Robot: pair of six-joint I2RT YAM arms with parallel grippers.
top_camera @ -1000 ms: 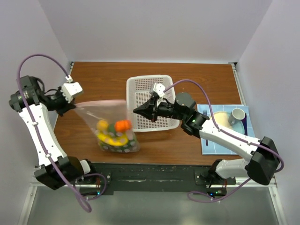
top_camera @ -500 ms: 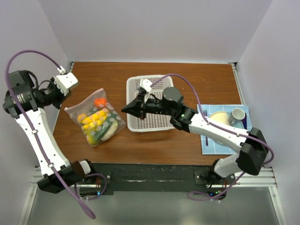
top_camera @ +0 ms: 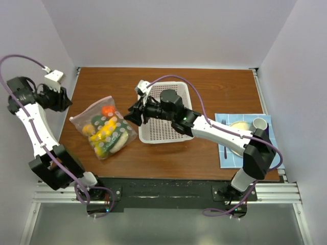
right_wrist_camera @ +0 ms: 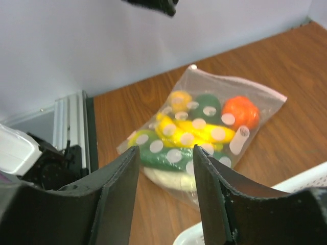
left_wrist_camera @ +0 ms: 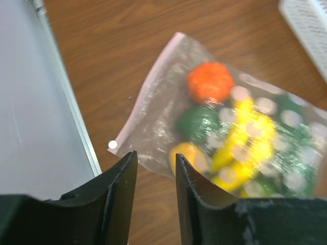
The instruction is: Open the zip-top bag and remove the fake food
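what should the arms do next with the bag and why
Probably lower the left gripper to the strip edge of the zip-top bag, the side facing it, and pinch it. The bag lies flat on the table, seemingly shut, with the fake food inside. Both the left and the right gripper are open, empty and clear of the bag.

A: What's the room like?

B: Plain pale walls (top_camera: 168, 30) close in on three sides, white with a faint lilac cast.

A: And the furniture?

B: One desk (top_camera: 214, 87) of reddish-brown wood grain, fitted wall to wall, with a metal strip (left_wrist_camera: 66, 97) along its left edge. A black and silver rail (top_camera: 168, 194) runs along its near side; below that, a grey floor (top_camera: 168, 227). Light is soft and even.
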